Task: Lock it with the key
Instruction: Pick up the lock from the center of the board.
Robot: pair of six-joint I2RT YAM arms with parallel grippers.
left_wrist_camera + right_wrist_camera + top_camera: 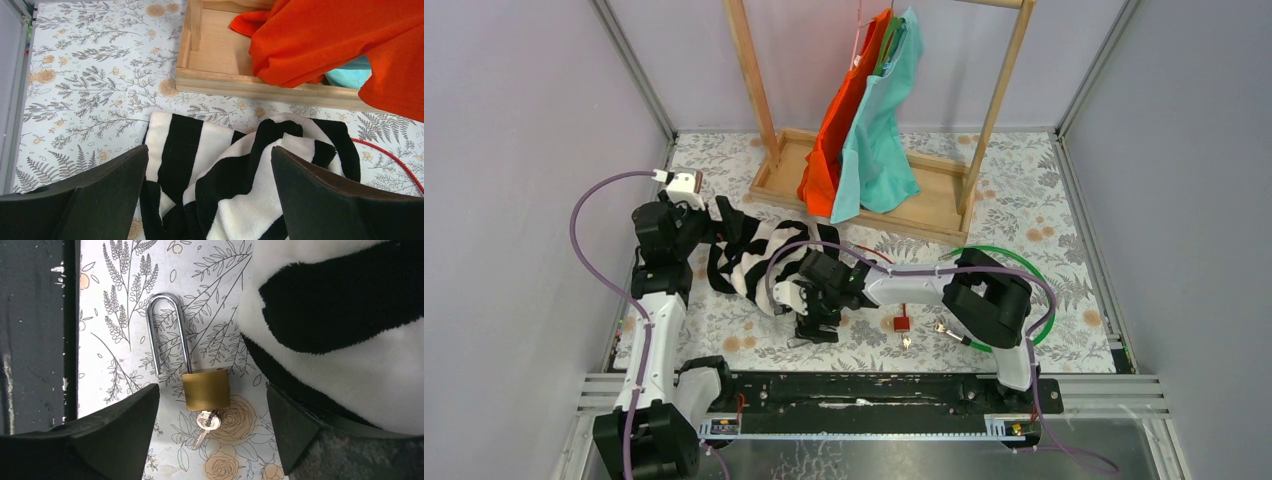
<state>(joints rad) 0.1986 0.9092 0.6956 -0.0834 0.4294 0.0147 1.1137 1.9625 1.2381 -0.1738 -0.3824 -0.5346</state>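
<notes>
Right wrist view shows my right claw (pixel 212 392) wide open and empty, its jaws on either side of the padlock (pixel 206 390) that lies at the near edge of the table (pixel 125 315) with the key (pixel 207 422) inserted, so I fear closing may catch the striped blanket (pixel 340 315) or push the padlock aside.

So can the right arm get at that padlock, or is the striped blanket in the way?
Probably yes. The right gripper hangs open right over the padlock, a finger on each side of its brass body. The blanket lies close beside it but does not cover it.
</notes>
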